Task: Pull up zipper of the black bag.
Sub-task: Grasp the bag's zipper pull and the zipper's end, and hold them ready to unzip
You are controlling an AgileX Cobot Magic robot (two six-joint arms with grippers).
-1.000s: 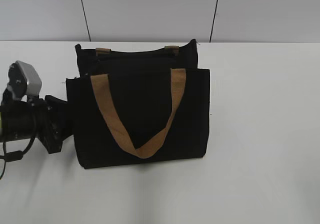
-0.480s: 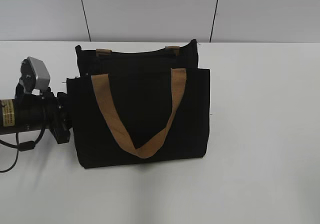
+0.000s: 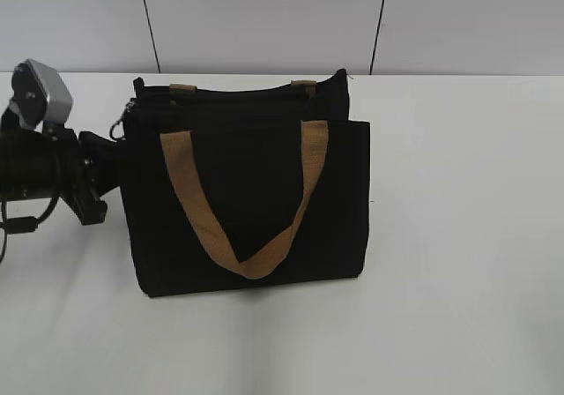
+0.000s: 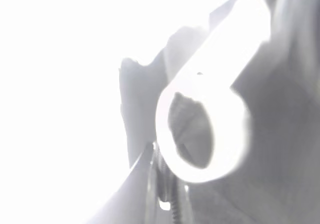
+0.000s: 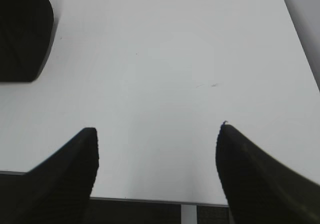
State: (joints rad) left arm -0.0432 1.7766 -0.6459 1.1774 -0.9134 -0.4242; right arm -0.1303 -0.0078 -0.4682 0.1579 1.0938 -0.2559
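exterior: black bag [image 3: 247, 201] lies flat on the bench [image 3: 458, 236]; left end effector [image 3: 104, 161] touches its left end, just below the silver pull tab [image 3: 116, 131] of the zipper [image 3: 220, 104]. Jaw state hidden here.
left wrist: overexposed; pull tab ring [image 4: 202, 129] fills the frame, jaws not visible, so grip can't be confirmed.
right wrist: right end effector [image 5: 156, 149] spread wide, holding nothing, over bare bench; bag corner [image 5: 22, 31] well apart.
risk: bag looks unbraced; a pull may drag it, or the tab may slip.
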